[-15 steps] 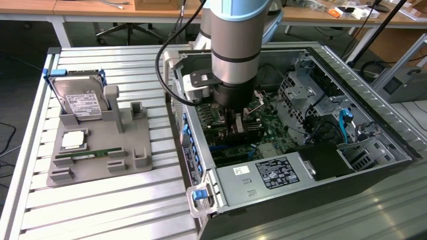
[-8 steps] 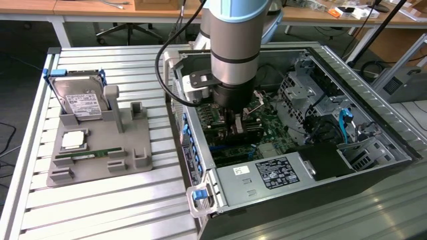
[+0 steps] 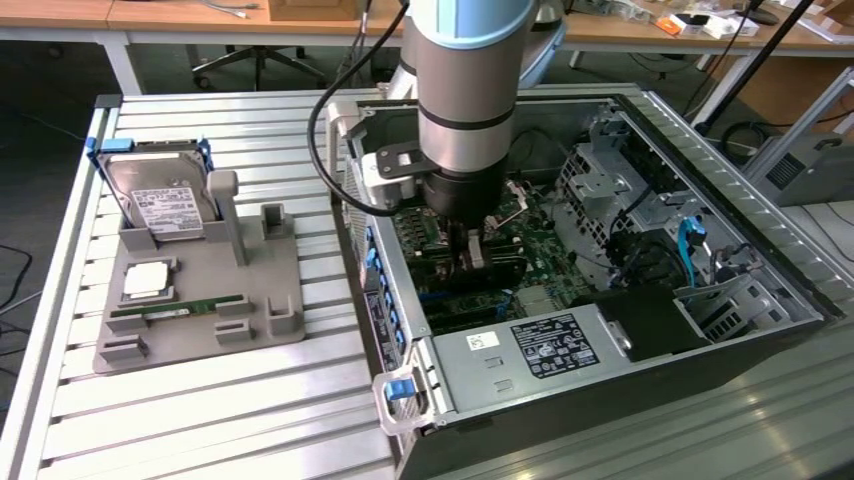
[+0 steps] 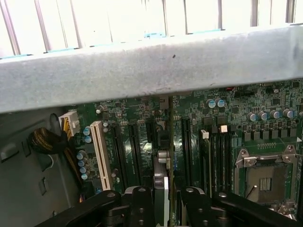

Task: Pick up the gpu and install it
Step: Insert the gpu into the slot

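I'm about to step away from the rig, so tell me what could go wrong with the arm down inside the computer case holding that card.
The gpu, held edge-on in the gripper over the motherboard, may miss its slot and strike nearby parts. It could also tilt or slip between the fingers.

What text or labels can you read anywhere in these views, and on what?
None can be read.
Hard drive white label: print too small.
Power supply black and white labels: print too small.
Motherboard markings: too blurred.
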